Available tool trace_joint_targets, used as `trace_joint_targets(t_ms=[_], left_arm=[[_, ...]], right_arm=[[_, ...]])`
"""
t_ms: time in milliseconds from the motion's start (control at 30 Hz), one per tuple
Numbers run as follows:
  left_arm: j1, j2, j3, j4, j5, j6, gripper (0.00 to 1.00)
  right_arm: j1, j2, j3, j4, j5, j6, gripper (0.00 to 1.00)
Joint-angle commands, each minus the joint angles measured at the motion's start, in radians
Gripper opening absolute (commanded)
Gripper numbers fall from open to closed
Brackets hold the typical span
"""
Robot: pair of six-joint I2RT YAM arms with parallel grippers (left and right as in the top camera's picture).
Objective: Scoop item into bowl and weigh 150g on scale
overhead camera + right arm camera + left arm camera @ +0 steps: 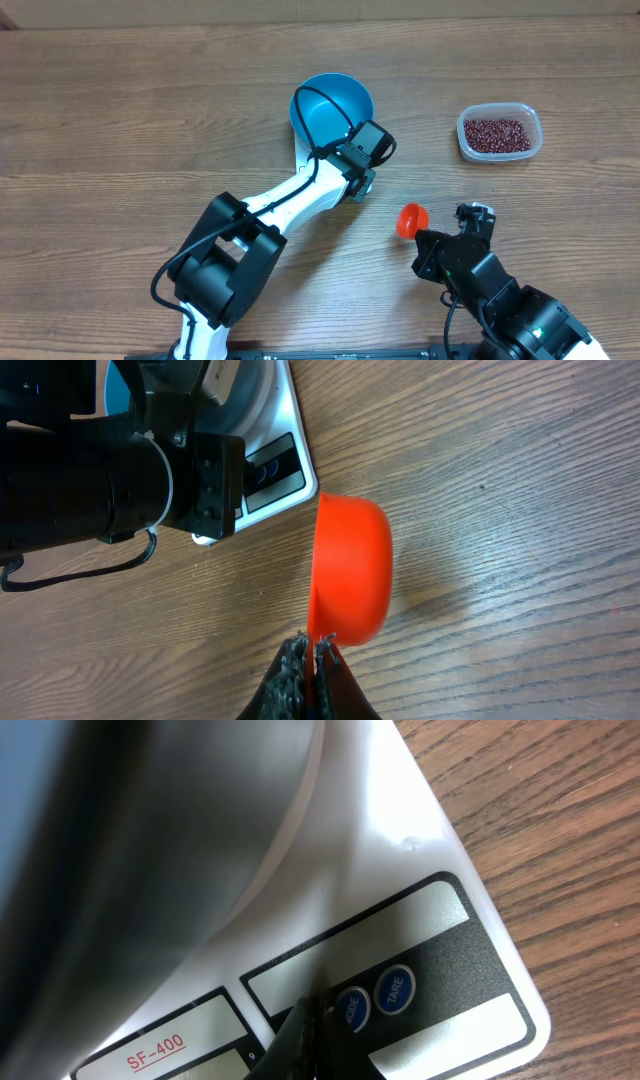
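The blue bowl [332, 108] stands on the white scale [400, 860], which it and my left arm mostly hide from above. My left gripper [312, 1012] is shut on nothing, its tip pressed on the scale's front panel right beside the blue MODE button [353, 1008]; the TARE button [395, 989] sits just right of it. The red-brown beans [495, 132] lie in a clear tub [533, 118] at the back right. My right gripper [312, 646] is shut on the handle of a red scoop [350, 570], held well above the table to the right of the scale.
My left arm [290, 200] stretches diagonally from the front edge to the scale. In the right wrist view its black wrist [100, 480] fills the upper left, close to the scoop. The scale's corner [290, 455] shows beside it.
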Motion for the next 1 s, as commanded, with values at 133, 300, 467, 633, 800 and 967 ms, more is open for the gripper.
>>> trace_joint_targets(t_ms=[133,300,467,633,800,967], left_arm=[[0.004,0.013,-0.039,0.014,-0.014,-0.013,0.04],[0.004,0.013,-0.071,0.042,-0.014,-0.014,0.04],[0.004,0.013,-0.076,0.037,-0.014,-0.013,0.04],[-0.002,0.013,-0.076,-0.002,-0.003,-0.013,0.04],[-0.005,0.011,-0.075,-0.03,-0.002,-0.015,0.04],[-0.005,-0.045,-0.073,-0.049,0.037,-0.028,0.04]], right_arm=[[-0.007,-0.01,0.031,0.005,0.018,-0.005,0.04],[-0.007,-0.01,0.031,0.005,0.018,-0.005,0.04],[-0.007,-0.01,0.031,0.005,0.018,-0.005,0.04],[-0.007,-0.01,0.031,0.005,0.018,-0.005,0.04],[-0.007,-0.01,0.031,0.006,0.018,-0.005,0.04],[-0.007,-0.01,0.031,0.005,0.021,-0.005,0.04]])
